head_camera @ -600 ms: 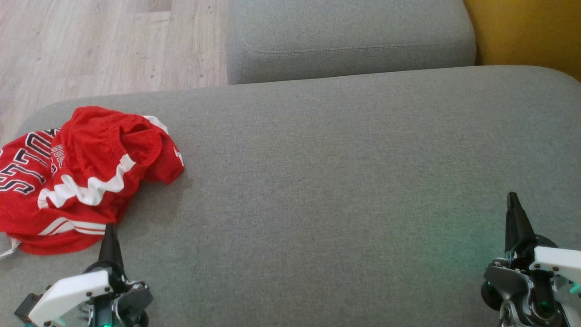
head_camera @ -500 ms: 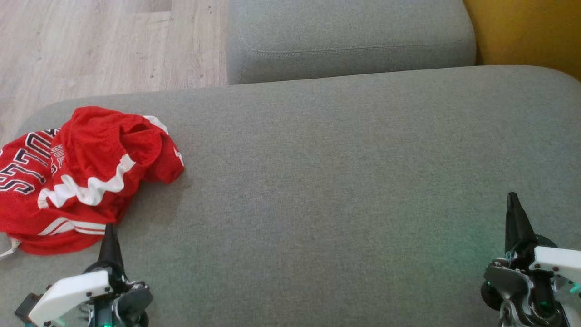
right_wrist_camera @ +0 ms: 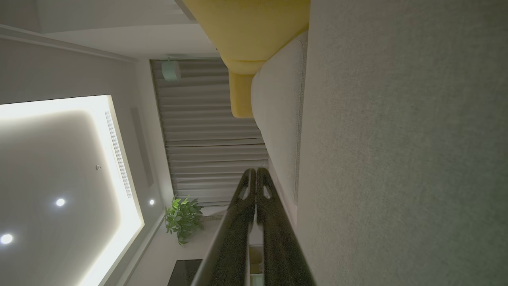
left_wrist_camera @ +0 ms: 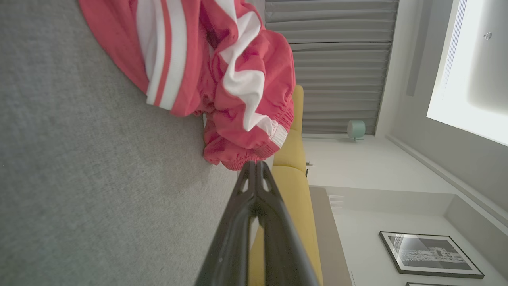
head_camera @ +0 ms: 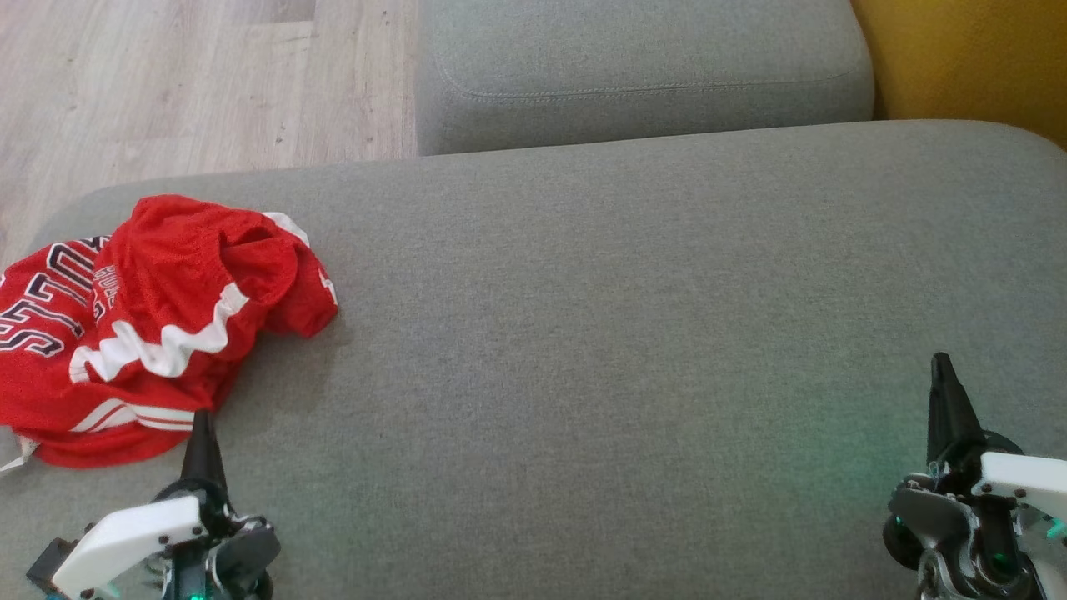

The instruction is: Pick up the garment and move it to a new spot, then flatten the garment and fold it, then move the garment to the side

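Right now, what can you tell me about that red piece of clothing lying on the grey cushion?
The red garment looks like mesh sportswear, with white stripes, a gathered elastic hem and dark lettering edged in white. It lies crumpled in a loose, unfolded heap at the left end of the grey cushion, resting on it. The shut left gripper points at its near edge from very close; whether they touch cannot be told.

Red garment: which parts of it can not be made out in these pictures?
- Head view: the red sports garment is cut off by the left edge, so its lettering is incomplete.
- Head view: its own folds hide its shape and underside.
- Left wrist view: the top edge cuts it; whether the left gripper touches its hem is unclear.
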